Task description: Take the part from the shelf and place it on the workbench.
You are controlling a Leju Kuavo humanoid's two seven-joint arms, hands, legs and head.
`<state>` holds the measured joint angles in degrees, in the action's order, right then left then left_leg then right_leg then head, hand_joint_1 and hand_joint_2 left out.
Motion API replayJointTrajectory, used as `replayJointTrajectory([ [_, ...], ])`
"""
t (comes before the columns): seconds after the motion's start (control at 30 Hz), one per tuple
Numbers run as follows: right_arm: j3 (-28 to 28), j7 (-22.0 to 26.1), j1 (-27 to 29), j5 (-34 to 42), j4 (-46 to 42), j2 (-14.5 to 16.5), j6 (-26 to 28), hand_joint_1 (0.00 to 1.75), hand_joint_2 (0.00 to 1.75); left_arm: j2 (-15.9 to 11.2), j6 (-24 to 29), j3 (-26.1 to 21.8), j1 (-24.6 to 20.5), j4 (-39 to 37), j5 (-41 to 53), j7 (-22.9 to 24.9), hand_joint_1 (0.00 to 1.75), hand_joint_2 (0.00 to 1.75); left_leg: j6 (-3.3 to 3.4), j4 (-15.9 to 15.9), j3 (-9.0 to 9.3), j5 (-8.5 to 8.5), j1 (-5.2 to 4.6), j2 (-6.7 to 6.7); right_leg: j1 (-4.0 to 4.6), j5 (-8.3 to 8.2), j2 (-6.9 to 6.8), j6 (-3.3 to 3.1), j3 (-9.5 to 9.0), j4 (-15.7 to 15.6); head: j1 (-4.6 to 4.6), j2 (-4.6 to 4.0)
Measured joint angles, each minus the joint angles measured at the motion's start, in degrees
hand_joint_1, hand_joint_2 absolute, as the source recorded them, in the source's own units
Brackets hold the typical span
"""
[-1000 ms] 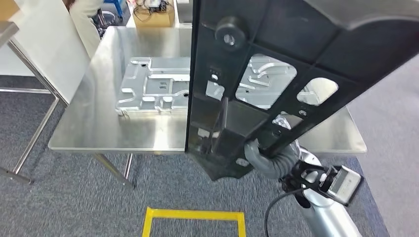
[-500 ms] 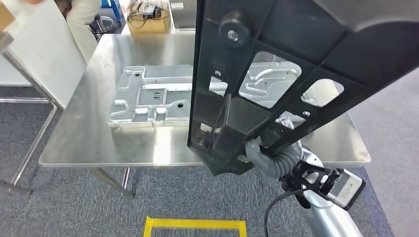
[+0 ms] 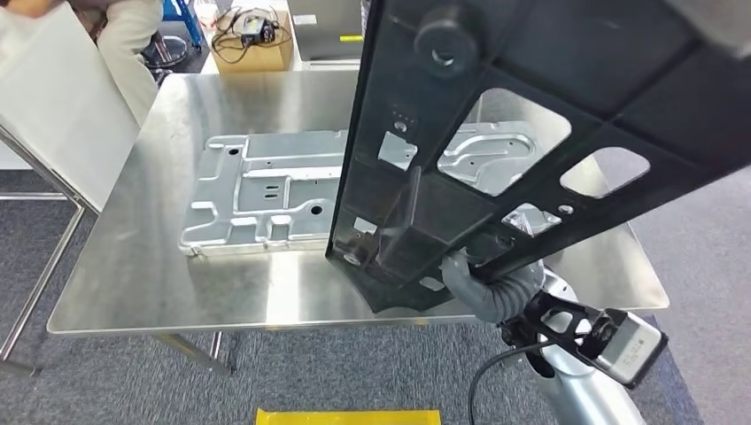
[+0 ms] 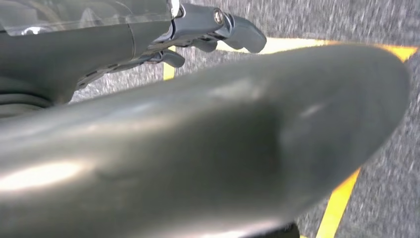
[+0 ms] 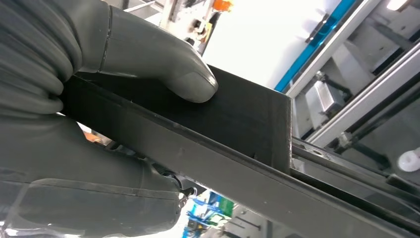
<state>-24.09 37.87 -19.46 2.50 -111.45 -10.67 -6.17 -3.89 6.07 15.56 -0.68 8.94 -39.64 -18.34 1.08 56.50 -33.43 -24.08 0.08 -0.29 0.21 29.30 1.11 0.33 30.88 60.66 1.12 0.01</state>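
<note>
Gripping the black part (image 3: 496, 150) by its lower end, the right hand (image 3: 474, 282) holds it tilted above the workbench's (image 3: 159, 257) near right edge. Left hand (image 4: 218, 29) hangs over floor, fingers curled on nothing. A metal plate (image 3: 266, 190) lies mid-bench, with bare steel on its left and near sides.

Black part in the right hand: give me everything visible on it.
The black part is a large, flat, matte panel that looks like moulded plastic, with raised ribs, several big cut-outs, small holes and a round knob near its upper end. It is held tilted, nearly on edge, above the near side of the steel workbench, partly hiding the silver stamped plate lying there. The right hand grips its lower edge, thumb pressed on one face.
</note>
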Motion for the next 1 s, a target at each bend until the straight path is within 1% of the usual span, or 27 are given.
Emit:
replayJointTrajectory([
  [0.03,0.0,-0.1,-0.1,0.1,-0.3,0.0,0.0,1.75,1.75,0.0,0.0,0.0,-0.1,0.0,-0.1,0.0,0.00,0.00,0.15,-0.1,0.34,-0.15,0.07,0.07,-0.17,1.21,-0.25,0.28,1.58,2.9,-0.09,0.01],
  [0.1,0.0,-0.7,-0.1,-0.4,-0.7,0.0,0.4,1.75,1.75,-0.1,0.1,0.0,-0.1,0.0,-0.4,0.0,0.00,0.00,0.30,-0.1,0.81,-0.70,0.08,0.10,-0.55,4.15,-0.43,0.76,6.14,10.1,-0.19,0.00],
  [0.13,0.0,-1.1,0.0,-1.0,-0.8,0.0,0.9,1.75,1.75,-0.1,0.2,0.0,-0.1,0.0,-0.5,0.0,0.00,0.00,0.26,-0.1,1.12,-1.05,0.10,0.11,-0.77,4.90,-0.48,0.95,8.05,12.5,-0.18,0.00],
  [0.17,0.0,-1.5,0.0,-1.8,-0.9,0.0,1.5,1.75,1.75,-0.1,0.2,0.0,-0.1,0.0,-0.6,0.0,0.00,0.00,0.18,0.0,1.52,-1.44,0.14,0.10,-0.97,4.52,-0.56,1.11,9.08,12.9,-0.19,-0.01],
  [0.2,0.0,-2.0,0.0,-2.6,-1.2,-0.1,2.3,1.75,1.75,-0.1,0.2,0.0,-0.1,0.0,-0.6,-0.1,0.00,0.00,0.06,0.0,2.02,-1.89,0.21,0.10,-1.13,2.86,-0.67,1.19,9.04,11.2,-0.20,0.00],
  [0.27,-0.1,-3.4,0.1,-4.2,-1.7,-0.2,3.6,1.75,1.75,-0.1,0.2,0.0,0.0,0.0,-0.7,-0.1,0.00,0.00,-0.40,0.1,3.10,-2.88,0.33,0.10,-1.31,-2.47,-1.09,1.24,6.81,3.7,-0.22,0.00],
  [0.3,-0.1,-3.9,0.1,-4.8,-1.9,-0.3,4.0,1.75,1.75,-0.1,0.2,0.0,0.0,0.0,-0.7,-0.2,0.00,0.00,-0.71,0.2,3.52,-3.32,0.32,0.07,-1.21,-3.95,-1.30,1.06,5.79,0.4,-0.22,0.00],
  [0.33,-0.2,-4.2,0.1,-5.2,-2.1,-0.3,4.4,1.75,1.75,-0.1,0.2,0.0,-0.1,0.0,-0.7,-0.2,0.00,0.00,-1.11,0.3,3.75,-3.70,0.29,0.08,-1.07,-4.85,-1.46,0.78,5.16,-1.6,-0.22,-0.01],
  [0.37,-0.3,-4.4,0.1,-5.5,-2.3,-0.4,4.6,1.75,1.75,-0.2,0.2,0.0,-0.2,0.0,-0.8,-0.2,0.00,0.00,-1.52,0.4,3.90,-3.95,0.23,0.10,-0.96,-4.92,-1.48,0.38,4.98,-2.4,-0.19,-0.01],
  [0.4,-0.3,-4.6,0.2,-5.7,-2.5,-0.4,4.7,1.75,1.75,-0.2,0.2,0.0,-0.2,0.0,-0.8,-0.2,0.00,0.00,-1.91,0.6,4.09,-4.09,0.20,0.11,-0.82,-4.61,-1.37,-0.10,4.94,-2.4,-0.16,-0.01],
  [0.47,-0.4,-4.8,0.2,-5.8,-2.8,-0.5,5.0,1.75,1.75,-0.3,0.2,0.0,-0.4,0.0,-0.8,-0.2,0.00,0.00,-2.56,1.7,3.92,-4.39,0.32,0.18,-0.93,-4.81,-1.13,-0.90,4.29,-2.6,-0.12,0.00],
  [0.5,-0.4,-4.8,0.2,-6.0,-3.0,-0.6,5.3,1.75,1.75,-0.3,0.2,0.0,-0.4,0.0,-0.8,-0.2,0.00,0.00,-2.79,3.2,3.20,-4.78,0.42,0.19,-0.95,-4.67,-1.09,-1.25,3.87,-2.8,-0.05,0.01],
  [0.53,-0.4,-5.0,0.3,-6.5,-3.1,-0.6,5.8,1.75,1.75,-0.3,0.2,0.0,-0.5,0.0,-0.9,-0.2,0.00,0.00,-3.02,6.0,1.63,-5.65,0.51,0.20,-0.98,-4.51,-1.07,-1.56,3.47,-2.9,0.02,0.01],
  [0.6,-0.4,-5.5,0.7,-8.0,-3.3,-0.6,7.8,1.75,1.75,-0.3,0.2,0.0,-0.5,0.0,-1.1,-0.2,0.00,0.00,-3.37,13.7,-3.02,-8.55,0.57,0.19,-0.81,-4.00,-1.05,-2.00,2.95,-3.0,0.12,0.00],
  [0.63,-0.4,-5.7,1.1,-9.0,-3.3,-0.6,9.1,1.75,1.75,-0.3,0.2,0.0,-0.5,0.0,-1.3,-0.2,0.00,0.00,-3.43,16.9,-5.28,-9.76,0.57,0.19,-0.68,-3.70,-0.99,-2.14,2.65,-3.0,0.09,-0.01],
  [0.67,-0.4,-5.9,1.6,-10.3,-3.2,-0.8,10.8,1.75,1.75,-0.3,0.2,0.0,-0.4,0.0,-1.4,-0.2,0.00,0.00,-3.35,18.1,-6.64,-9.97,0.57,0.19,-0.55,-3.41,-0.90,-2.20,2.28,-3.0,0.10,-0.01],
  [0.7,-0.4,-6.1,2.1,-11.9,-3.2,-0.9,12.8,1.75,1.75,-0.3,0.3,0.0,-0.3,0.0,-1.6,-0.2,0.00,0.00,-3.15,17.3,-6.95,-8.93,0.56,0.19,-0.42,-3.11,-0.78,-2.22,1.84,-3.0,0.10,-0.01],
  [0.73,-0.3,-6.6,2.5,-14.8,-3.2,-1.2,15.6,1.75,1.75,-0.3,0.4,0.0,-0.2,0.0,-1.9,-0.2,0.00,0.00,-2.84,14.3,-6.19,-6.58,0.53,0.18,-0.28,-2.77,-0.65,-2.21,1.31,-2.9,0.10,-0.01],
  [0.77,-0.2,-7.6,2.9,-19.0,-3.3,-1.5,19.3,1.75,1.75,-0.3,0.7,-0.1,-0.1,0.0,-2.3,-0.2,0.00,0.00,-2.41,10.0,-4.80,-3.59,0.44,0.16,-0.17,-2.42,-0.55,-2.18,0.81,-3.0,0.09,-0.01],
  [0.8,0.0,-9.0,3.3,-24.0,-3.3,-1.7,23.0,1.75,1.75,-0.3,0.9,-0.2,0.0,0.0,-2.6,-0.2,0.00,0.00,-1.99,6.2,-3.53,-1.52,0.27,0.12,-0.04,-2.12,-0.49,-2.08,0.43,-3.0,0.03,-0.01],
  [0.83,0.2,-11.3,3.8,-30.1,-3.3,-2.1,27.0,1.75,1.75,-0.3,1.2,-0.3,0.1,-0.1,-3.0,-0.3,0.00,0.00,-1.62,3.3,-2.58,-0.40,0.06,0.06,0.02,-1.88,-0.42,-1.90,0.29,-3.0,0.00,0.00],
  [0.87,0.4,-14.3,4.3,-36.4,-3.3,-2.5,30.0,1.75,1.75,-0.3,1.4,-0.4,0.2,-0.1,-3.3,-0.4,0.00,0.00,-1.28,1.8,-2.13,0.07,-0.15,0.03,0.03,-1.70,-0.37,-1.63,0.28,-3.0,-0.06,0.00],
  [0.9,0.4,-18.5,4.6,-43.0,-3.4,-3.0,31.9,1.75,1.75,-0.3,1.6,-0.5,0.2,-0.1,-3.5,-0.4,0.00,0.00,-1.05,1.6,-2.06,-0.24,-0.31,0.00,0.03,-1.60,-0.30,-1.32,0.30,-3.0,-0.10,0.00],
  [0.93,0.2,-23.5,4.5,-49.7,-3.3,-3.6,32.6,1.75,1.75,-0.2,1.8,-0.6,0.3,-0.1,-3.7,-0.5,0.00,0.00,-0.81,1.2,-1.88,-0.07,-0.27,0.02,0.09,-1.50,-0.21,-0.96,0.23,-3.1,-0.09,0.01],
  [0.97,-0.1,-28.9,3.8,-55.2,-3.0,-4.3,31.6,1.75,1.75,-0.2,1.9,-0.7,0.3,-0.1,-3.8,-0.3,0.00,0.00,-0.60,0.8,-1.56,0.41,-0.11,0.10,0.10,-1.28,-0.18,-0.66,0.09,-3.1,-0.14,0.00],
  [1.0,-0.6,-33.8,1.7,-59.3,-1.8,-5.0,29.3,1.75,1.75,-0.1,1.9,-0.7,0.3,-0.1,-3.9,-0.1,0.00,0.00,-0.40,0.3,-1.24,0.56,0.08,0.26,0.09,-0.66,-0.23,-0.37,0.41,-2.3,-0.28,0.00],
])
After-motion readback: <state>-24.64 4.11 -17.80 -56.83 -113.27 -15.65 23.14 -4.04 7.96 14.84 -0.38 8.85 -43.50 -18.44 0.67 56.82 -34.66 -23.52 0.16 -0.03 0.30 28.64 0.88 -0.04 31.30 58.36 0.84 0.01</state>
